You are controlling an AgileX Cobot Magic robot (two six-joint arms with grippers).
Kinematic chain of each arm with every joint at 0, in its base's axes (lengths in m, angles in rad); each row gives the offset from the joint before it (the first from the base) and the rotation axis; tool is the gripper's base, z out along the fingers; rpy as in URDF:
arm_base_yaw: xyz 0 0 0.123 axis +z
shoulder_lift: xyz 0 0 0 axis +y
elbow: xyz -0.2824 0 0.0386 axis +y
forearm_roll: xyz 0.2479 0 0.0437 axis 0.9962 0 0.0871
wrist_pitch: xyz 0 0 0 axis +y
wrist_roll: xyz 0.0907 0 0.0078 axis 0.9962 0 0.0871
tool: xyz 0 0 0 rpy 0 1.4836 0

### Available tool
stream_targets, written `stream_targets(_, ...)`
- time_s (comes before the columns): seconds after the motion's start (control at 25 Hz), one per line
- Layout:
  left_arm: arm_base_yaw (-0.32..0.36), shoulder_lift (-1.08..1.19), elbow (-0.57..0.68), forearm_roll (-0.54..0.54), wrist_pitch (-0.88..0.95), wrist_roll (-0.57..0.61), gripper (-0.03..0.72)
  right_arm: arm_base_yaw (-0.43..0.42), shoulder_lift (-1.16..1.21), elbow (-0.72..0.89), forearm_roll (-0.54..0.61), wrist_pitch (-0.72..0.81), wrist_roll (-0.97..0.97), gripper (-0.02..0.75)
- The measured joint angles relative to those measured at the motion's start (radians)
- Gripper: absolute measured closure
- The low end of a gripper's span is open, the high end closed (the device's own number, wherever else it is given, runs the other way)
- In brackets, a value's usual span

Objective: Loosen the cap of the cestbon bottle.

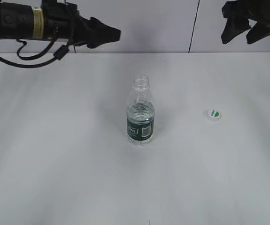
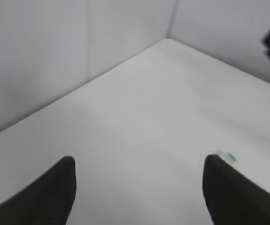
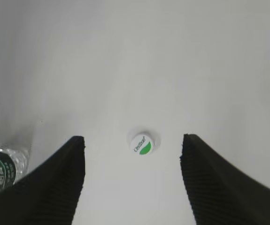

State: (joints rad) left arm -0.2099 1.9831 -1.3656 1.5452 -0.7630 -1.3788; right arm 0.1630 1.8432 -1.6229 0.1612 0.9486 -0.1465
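The cestbon bottle stands upright mid-table with its neck open and no cap on it; its green label shows at the left edge of the right wrist view. The white cap with a green mark lies on the table to the bottle's right. It shows in the right wrist view between the fingers and as a blur in the left wrist view. My left gripper is open and empty, high at the back left. My right gripper is open and empty, high at the back right above the cap.
The white table meets a pale back wall with a dark vertical seam. A wall corner shows in the left wrist view.
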Motion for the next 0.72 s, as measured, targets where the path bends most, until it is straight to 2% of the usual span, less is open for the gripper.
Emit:
stream_targets(0.12, 0.061, -0.001, 0.0, 0.023, 0.06, -0.032, 0.176, 0.001, 0.0, -0.011, -0.012, 0.073, 0.0, 0.248)
stream_targets(0.4, 0.179, -0.001, 0.0, 0.026, -0.011, -0.036, 0.186, 0.001, -0.013, -0.066, -0.023, 0.18, 0.002, 0.248)
stream_targets(0.56, 0.211, -0.001, 0.0, 0.011, -0.079, -0.036, 0.223, 0.001, -0.051, -0.067, -0.021, 0.25, 0.033, 0.255)
stream_targets(0.72, 0.212, -0.001, 0.0, 0.011, -0.093, -0.047, 0.238, 0.026, -0.122, -0.067, -0.025, 0.261, 0.045, 0.319)
